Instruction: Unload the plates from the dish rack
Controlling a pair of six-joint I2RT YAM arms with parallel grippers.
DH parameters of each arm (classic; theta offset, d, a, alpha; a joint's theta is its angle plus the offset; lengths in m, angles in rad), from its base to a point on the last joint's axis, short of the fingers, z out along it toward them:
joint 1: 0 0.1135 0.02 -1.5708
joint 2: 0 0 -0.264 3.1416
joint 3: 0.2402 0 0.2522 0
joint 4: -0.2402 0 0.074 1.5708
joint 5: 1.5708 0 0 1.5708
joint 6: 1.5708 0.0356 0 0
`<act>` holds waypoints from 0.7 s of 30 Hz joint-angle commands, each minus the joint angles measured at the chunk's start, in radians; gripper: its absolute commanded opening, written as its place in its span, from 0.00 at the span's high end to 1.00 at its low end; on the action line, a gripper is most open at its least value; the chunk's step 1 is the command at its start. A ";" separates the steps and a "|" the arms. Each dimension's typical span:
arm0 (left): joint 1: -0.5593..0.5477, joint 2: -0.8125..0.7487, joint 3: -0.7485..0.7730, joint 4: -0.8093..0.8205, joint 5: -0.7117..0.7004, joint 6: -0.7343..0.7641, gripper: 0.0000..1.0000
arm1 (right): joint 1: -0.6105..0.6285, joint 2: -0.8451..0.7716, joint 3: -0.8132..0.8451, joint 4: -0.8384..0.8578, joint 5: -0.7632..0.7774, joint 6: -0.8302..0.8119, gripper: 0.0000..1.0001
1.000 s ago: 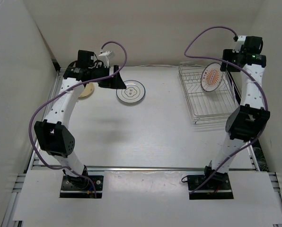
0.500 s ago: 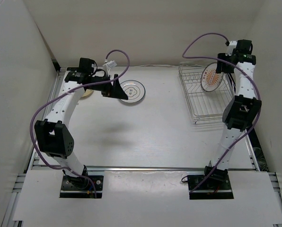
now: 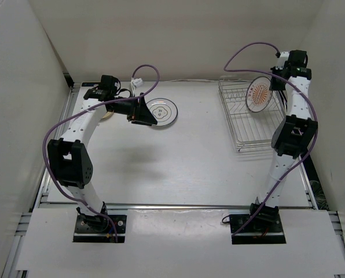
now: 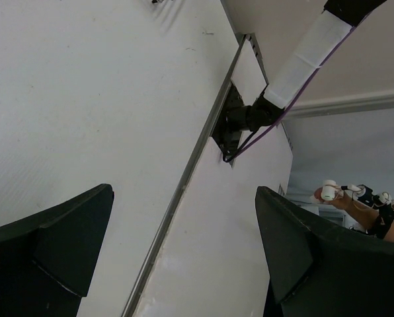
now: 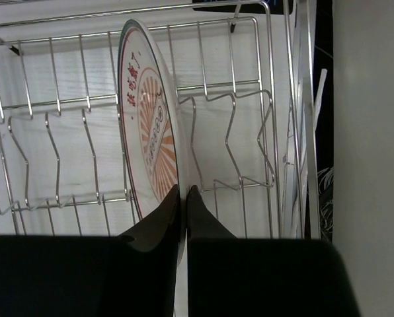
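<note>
1. Top view: silver wire dish rack (image 3: 254,128) sits far right on the white tabletop (image 3: 190,156). One white round plate w/ orange-red sunburst centre (image 3: 259,94) stands on edge in the rack's far slots.
2. Top view, rest: white round plate w/ dark lettered rim (image 3: 161,112) lies flat, far centre. A plain tan round plate (image 3: 107,114) lies far left, mostly hidden behind the L arm. Looks like two out, one to go.
3. Top view, arms: right fingers (image 3: 278,80) are at the sunburst plate's right rim, so the R arm is by far the nearer. Left fingers (image 3: 145,109) hover just beside the lettered plate, well apart from the rack.
4. Left wrist: left fingers (image 4: 51,244) are spread wide w/ nothing between them, only bare tabletop and an arm base beyond.
5. Right wrist: right fingers (image 5: 157,228) are pinched tight on the sunburst plate's (image 5: 151,125) near rim. The plate is upright and edge-on, its plane running straight away from the fingers between the rack's prongs (image 5: 233,142).
6. Next, prob.: lift along the plate's own plane, clear of the prongs. A sideways pull would likely snag wire.
</note>
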 commanded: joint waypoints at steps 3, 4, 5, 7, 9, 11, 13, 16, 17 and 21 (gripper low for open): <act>0.005 -0.020 -0.004 0.011 0.021 0.008 0.00 | 0.001 -0.050 0.049 0.017 -0.058 0.059 1.00; 0.005 -0.029 -0.004 0.011 0.008 0.008 0.00 | 0.001 -0.064 0.049 0.017 -0.058 0.071 1.00; 0.005 -0.029 -0.004 0.011 0.008 0.008 0.00 | 0.001 -0.078 0.049 0.017 -0.047 0.094 1.00; 0.005 -0.040 -0.004 0.011 -0.001 0.008 0.00 | 0.010 -0.122 0.049 0.026 -0.015 0.114 1.00; 0.005 -0.040 -0.004 0.020 -0.001 0.008 0.00 | 0.019 -0.166 0.049 0.035 0.014 0.134 1.00; 0.005 -0.060 -0.004 0.020 -0.015 0.008 0.00 | 0.028 -0.196 0.049 0.035 0.045 0.147 1.00; 0.005 -0.069 -0.014 0.020 -0.041 0.008 0.00 | 0.028 -0.242 0.036 0.044 0.092 0.160 1.00; 0.005 -0.103 -0.035 0.031 -0.052 -0.003 0.00 | 0.028 -0.303 0.009 0.044 0.137 0.173 1.00; 0.005 -0.103 -0.035 0.031 -0.052 -0.003 0.00 | 0.028 -0.318 -0.015 0.053 0.151 0.173 1.00; 0.005 -0.152 -0.046 0.040 -0.073 -0.012 0.00 | 0.028 -0.430 -0.094 0.054 0.147 0.173 1.00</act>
